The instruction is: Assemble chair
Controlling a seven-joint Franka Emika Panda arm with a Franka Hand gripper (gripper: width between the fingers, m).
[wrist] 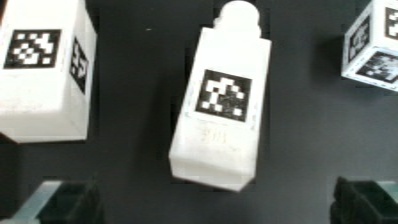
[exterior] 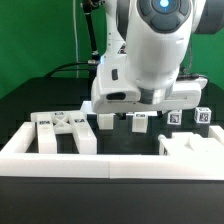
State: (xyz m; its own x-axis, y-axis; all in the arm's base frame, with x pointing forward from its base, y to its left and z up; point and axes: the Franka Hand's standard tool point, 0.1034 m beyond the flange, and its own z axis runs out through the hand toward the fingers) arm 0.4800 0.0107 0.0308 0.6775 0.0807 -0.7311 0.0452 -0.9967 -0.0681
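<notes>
The biggest thing is the white robot arm (exterior: pixel 150 50). It leans down over the middle of the black table (exterior: pixel 25 108). Along the near edge of the table runs a long white rail (exterior: pixel 100 166), with its ends turned up at both sides. The chair is not built yet, and its white parts lie loose on the table behind the rail. On the exterior view's left lies the frame piece (exterior: pixel 62 128), flat, with holes in it. On the exterior view's right, just beside the rail, sits a blocky part (exterior: pixel 190 146). Between them, under the arm, lie two posts (exterior: pixel 106 121) side by side, a little apart. Further to the exterior view's right are two small cubes (exterior: pixel 175 117) with black-and-white tags on them. In the wrist view, the middle post (wrist: pixel 222 100) lies flat on the table, a bit tilted. It has a tag on its face and a round peg at one end. Another post (wrist: pixel 45 70) lies beside it, not touching. A tagged block (wrist: pixel 374 55) lies on its other side, also apart. The gripper (wrist: pixel 217 200) hangs over the middle post with its jaws wide apart. Its two dark fingers (wrist: pixel 68 200) touch nothing and carry nothing.
</notes>
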